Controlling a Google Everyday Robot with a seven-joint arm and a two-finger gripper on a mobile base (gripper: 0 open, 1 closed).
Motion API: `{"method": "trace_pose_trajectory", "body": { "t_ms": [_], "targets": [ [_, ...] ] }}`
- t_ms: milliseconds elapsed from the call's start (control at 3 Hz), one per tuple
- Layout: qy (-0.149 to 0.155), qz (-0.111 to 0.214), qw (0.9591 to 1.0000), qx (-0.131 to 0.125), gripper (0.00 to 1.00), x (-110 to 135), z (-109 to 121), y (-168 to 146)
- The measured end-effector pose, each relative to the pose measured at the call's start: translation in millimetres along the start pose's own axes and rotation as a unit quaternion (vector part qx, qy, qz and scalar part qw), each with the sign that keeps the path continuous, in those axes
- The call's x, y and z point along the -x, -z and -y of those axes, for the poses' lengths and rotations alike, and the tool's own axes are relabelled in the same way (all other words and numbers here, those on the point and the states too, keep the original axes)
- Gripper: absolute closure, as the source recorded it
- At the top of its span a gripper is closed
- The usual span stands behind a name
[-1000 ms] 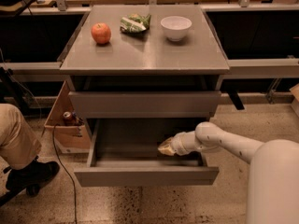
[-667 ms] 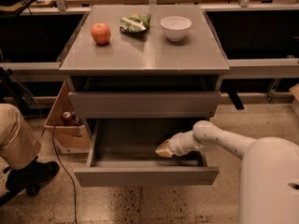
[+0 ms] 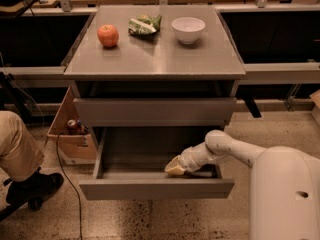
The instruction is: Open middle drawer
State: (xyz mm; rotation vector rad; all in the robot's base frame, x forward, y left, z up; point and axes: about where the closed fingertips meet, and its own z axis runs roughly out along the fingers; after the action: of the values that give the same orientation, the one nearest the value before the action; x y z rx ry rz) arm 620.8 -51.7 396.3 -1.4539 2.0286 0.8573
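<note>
Finishing the pull, seemingly, rather than starting it, with the middle drawer (image 3: 156,189) already standing far out of the cabinet (image 3: 155,59), directly beneath the cabinet's closed uppermost drawer (image 3: 155,111) and showing a bare grey inside. Reaching in from the cabinet's right-hand side with the gripper (image 3: 176,166), sitting low behind the drawer's front wall, a little right of the cabinet's midline (claw closed). Calling next, probably, for either a last short tug away from the cabinet or lifting the gripper clear without nudging the drawer back in. Comparing with a second ago: sinking slightly lower and nearer that front wall, while leaving the drawer about as far out of the cabinet as before.
</note>
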Motion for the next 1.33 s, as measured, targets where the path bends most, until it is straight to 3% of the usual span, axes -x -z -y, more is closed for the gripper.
{"method": "trace_pose_trajectory", "body": {
  "t_ms": [333, 667, 1333],
  "targets": [
    [-0.013, -0.008, 0.9991, 0.040, 1.00, -14.6, -25.7, -4.4],
    [-0.019, -0.014, 0.9978, 0.062, 1.00, -23.2, -43.4, -3.7],
    [-0.030, -0.016, 0.9918, 0.123, 1.00, -31.3, -92.7, 6.7]
  ]
}}
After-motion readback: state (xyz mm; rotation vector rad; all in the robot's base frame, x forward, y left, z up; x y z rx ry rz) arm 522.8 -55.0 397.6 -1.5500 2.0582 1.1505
